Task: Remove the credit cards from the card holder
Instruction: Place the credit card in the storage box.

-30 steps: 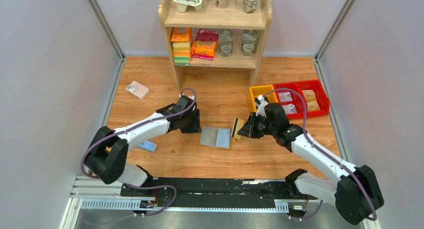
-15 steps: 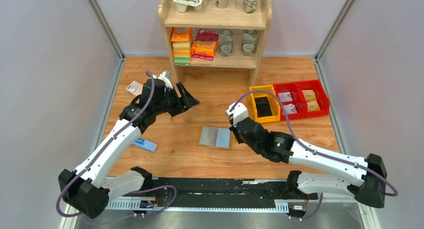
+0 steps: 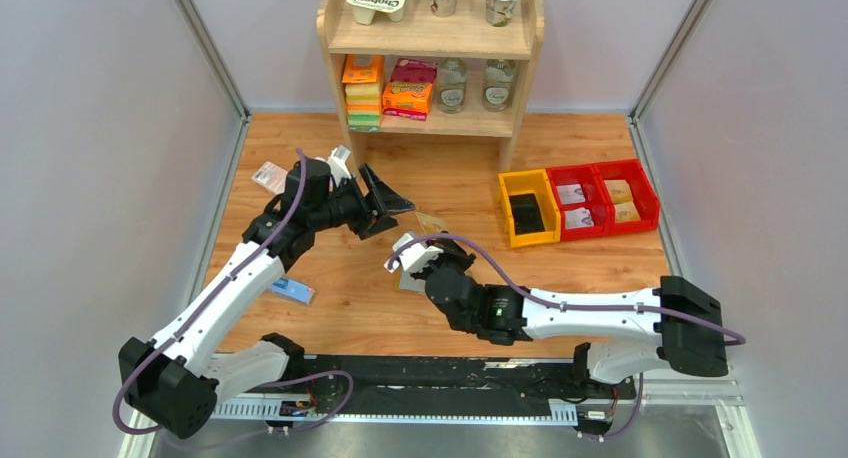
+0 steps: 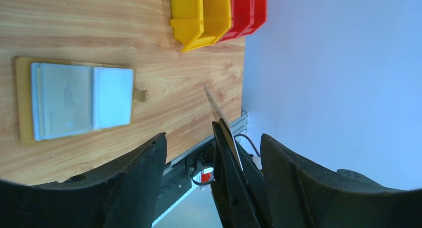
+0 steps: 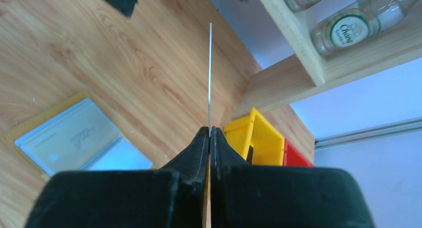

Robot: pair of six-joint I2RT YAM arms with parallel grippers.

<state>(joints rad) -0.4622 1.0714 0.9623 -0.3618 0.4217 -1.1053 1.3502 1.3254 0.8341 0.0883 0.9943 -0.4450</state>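
The left arm reaches diagonally over the wooden table (image 3: pixel 320 148), and the left gripper (image 3: pixel 390 214) stands with its jaws spread apart near the table's middle. The right arm lies across the table from the right side, and the right gripper (image 3: pixel 428 238) is clamped on a tan card (image 3: pixel 432 223). The card sits just beside the left gripper's fingertips; contact cannot be determined. The card holder (image 3: pixel 404 279) is mostly hidden under the right arm. A blue bar (image 3: pixel 295 291) and a pink-white packet (image 3: pixel 273 178) lie beside the left arm. A yellow bin (image 3: pixel 527 208) and red bins (image 3: pixel 600 196) adjoin at right. A stocked shelf unit (image 3: pixel 432 38) stands at the rear.
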